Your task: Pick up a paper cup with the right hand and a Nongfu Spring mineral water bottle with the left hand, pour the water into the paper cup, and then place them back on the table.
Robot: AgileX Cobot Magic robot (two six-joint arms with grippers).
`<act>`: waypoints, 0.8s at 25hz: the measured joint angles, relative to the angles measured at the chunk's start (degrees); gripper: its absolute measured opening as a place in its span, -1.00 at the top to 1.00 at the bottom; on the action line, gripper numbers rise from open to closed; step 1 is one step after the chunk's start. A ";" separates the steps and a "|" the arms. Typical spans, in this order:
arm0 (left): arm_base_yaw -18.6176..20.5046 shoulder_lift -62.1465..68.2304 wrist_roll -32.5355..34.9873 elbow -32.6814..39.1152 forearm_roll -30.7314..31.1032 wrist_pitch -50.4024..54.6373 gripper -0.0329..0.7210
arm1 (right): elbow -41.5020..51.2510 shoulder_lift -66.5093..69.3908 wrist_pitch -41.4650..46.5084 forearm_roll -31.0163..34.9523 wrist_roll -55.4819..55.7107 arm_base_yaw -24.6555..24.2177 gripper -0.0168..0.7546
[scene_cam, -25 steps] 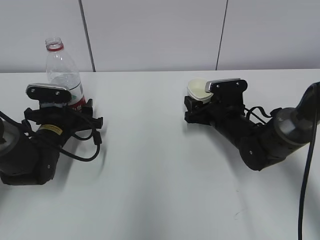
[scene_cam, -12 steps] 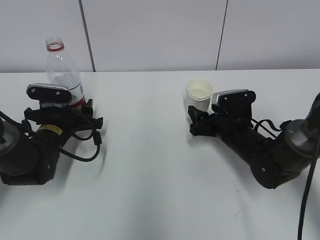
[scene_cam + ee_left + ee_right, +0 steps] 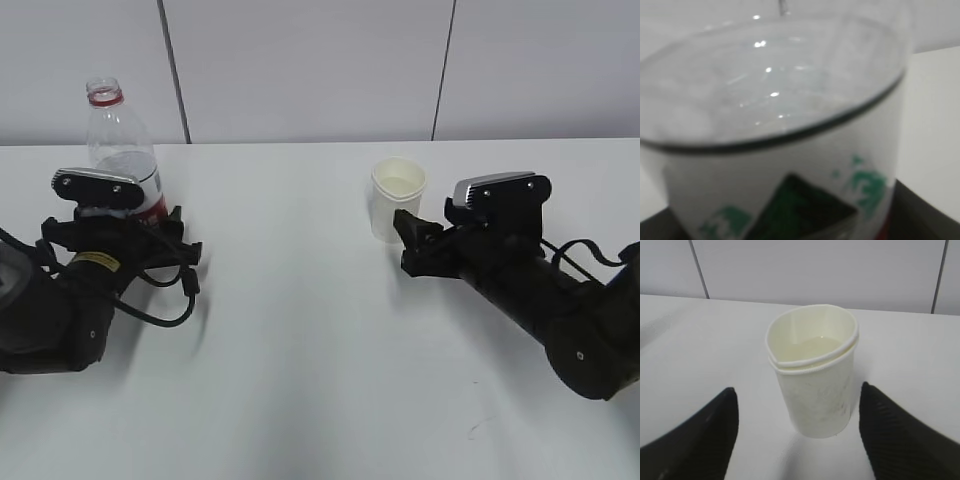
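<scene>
The Nongfu Spring mineral water bottle stands upright on the table at the far left, uncapped. My left gripper is around its labelled lower part. In the left wrist view the bottle fills the frame, with a dark finger at each bottom corner. The paper cup, two nested cups holding liquid, stands on the table at middle right. My right gripper is open and empty, just short of the cup. In the right wrist view the cup stands ahead of my spread fingers.
A white panelled wall runs along the table's far edge. Black cables loop beside the left arm and behind the right arm.
My right gripper has let go of the cup and drawn back to the right; the cup now stands free, its rim still bent out of round. The bottle and left fingers shifted slightly left.
</scene>
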 joint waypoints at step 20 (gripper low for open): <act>0.00 -6.48 0.26 3.64 -2.85 1.58 -0.42 | 2.26 -2.85 -0.12 -0.47 0.12 0.00 -0.50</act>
